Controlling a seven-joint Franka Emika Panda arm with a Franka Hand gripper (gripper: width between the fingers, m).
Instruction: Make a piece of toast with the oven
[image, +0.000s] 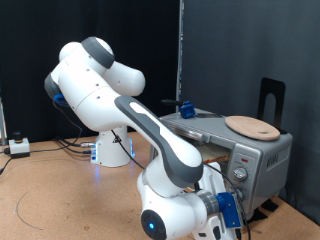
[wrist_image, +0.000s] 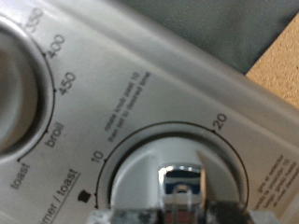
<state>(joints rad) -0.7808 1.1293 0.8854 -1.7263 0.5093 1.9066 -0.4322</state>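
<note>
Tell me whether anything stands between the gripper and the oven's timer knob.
Nothing visible does. In the wrist view the gripper sits right at the chrome timer knob on the oven, with no object between them. The exterior view shows the hand low at the oven's knob side. Whether the toast is inside the oven I cannot tell from these views.

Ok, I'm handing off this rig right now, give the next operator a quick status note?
Gripper: at the oven's control panel, at the exterior view's lower right, fingers on the chrome timer knob; the jaws look closed on it.
Oven: on the table, round wooden plate lying on its top.
Toast: not clearly visible in either view; I cannot tell whether it is inside.
Done: arm has reached the timer dial.
Left: the pictures do not show whether the timer is set, or any toasting result.
</note>
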